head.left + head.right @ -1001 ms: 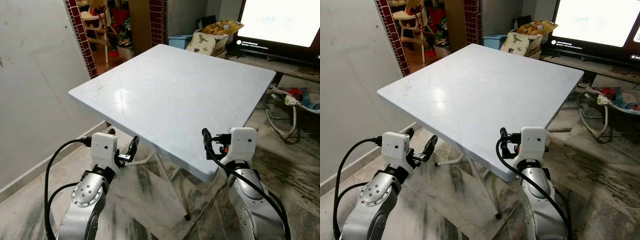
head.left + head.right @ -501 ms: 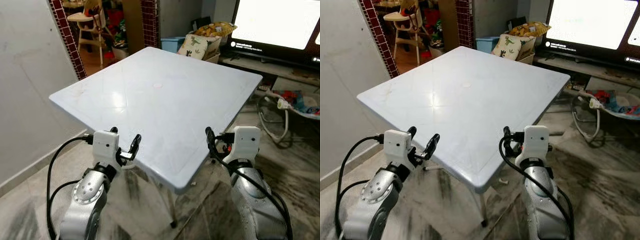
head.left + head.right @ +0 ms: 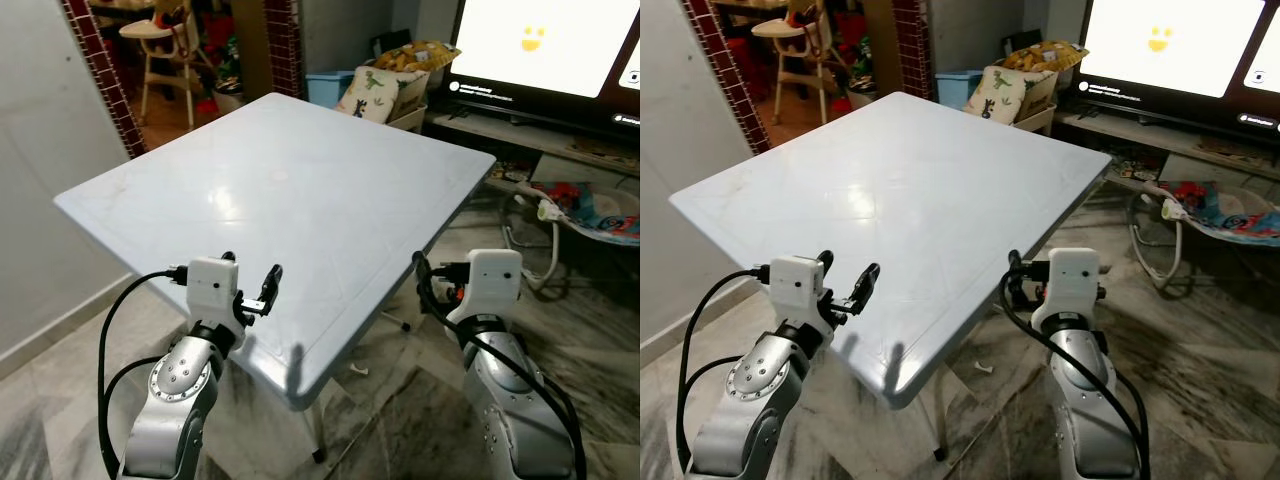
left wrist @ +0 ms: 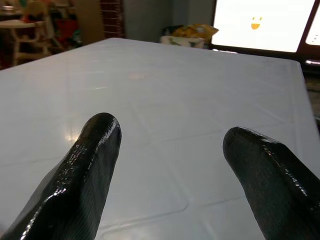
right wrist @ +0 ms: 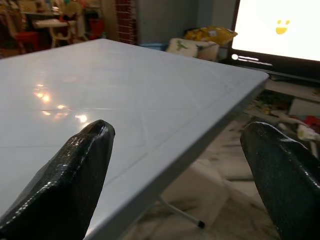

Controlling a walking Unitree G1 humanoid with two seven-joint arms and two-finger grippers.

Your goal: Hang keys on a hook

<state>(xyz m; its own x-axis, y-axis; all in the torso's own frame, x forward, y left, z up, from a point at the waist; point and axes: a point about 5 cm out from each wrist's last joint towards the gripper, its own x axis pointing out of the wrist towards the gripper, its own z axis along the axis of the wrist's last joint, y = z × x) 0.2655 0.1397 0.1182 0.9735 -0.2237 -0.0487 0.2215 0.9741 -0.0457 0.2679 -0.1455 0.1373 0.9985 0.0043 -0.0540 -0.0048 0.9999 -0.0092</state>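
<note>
Where the keys or the hook are cannot be told. The white table (image 3: pixel 330 190) lies bare in front. The left gripper (image 3: pixel 250 276) hovers over its near corner, fingers apart, holding nothing. The right gripper (image 5: pixel 175 145) is level with the table's right edge, fingers spread wide and empty; from the head, one finger is hidden behind the wrist housing. Beyond the table a blue bin (image 3: pixel 328 86) stands beside a box (image 3: pixel 400 100) holding a patterned cushion (image 3: pixel 372 88), contents otherwise unclear
</note>
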